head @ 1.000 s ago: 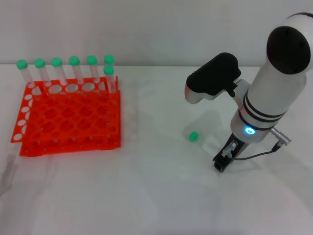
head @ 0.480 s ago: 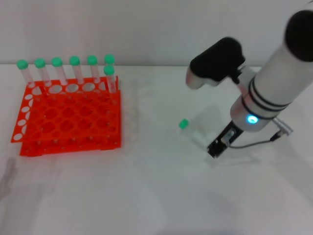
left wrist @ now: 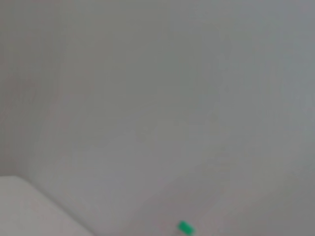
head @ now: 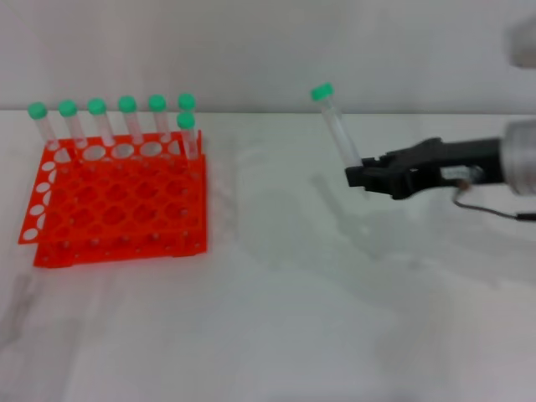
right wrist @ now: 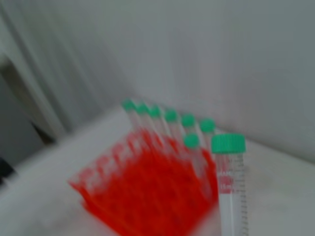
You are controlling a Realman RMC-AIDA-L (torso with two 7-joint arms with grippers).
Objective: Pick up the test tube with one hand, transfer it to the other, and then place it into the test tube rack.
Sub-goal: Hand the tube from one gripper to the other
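Observation:
My right gripper [head: 358, 174] is shut on the lower end of the test tube [head: 338, 127], a clear tube with a green cap. It holds the tube nearly upright, cap up, well above the table right of centre. The right arm reaches in level from the right edge. In the right wrist view the held test tube [right wrist: 229, 182] stands close in front, with the orange-red test tube rack [right wrist: 147, 196] beyond it. The rack [head: 117, 205] sits on the table at the left. In the left wrist view only a green cap [left wrist: 185, 227] shows, far off. My left gripper is out of view.
Several green-capped tubes [head: 126, 117] stand in the rack's back row, and one more stands [head: 188, 134] at its back right corner. A white table [head: 276, 318] stretches between rack and gripper. A pale wall stands behind.
The right arm has lifted the tube off the table and swung up and back. The tube went from lying on the table to standing nearly upright in the gripper.

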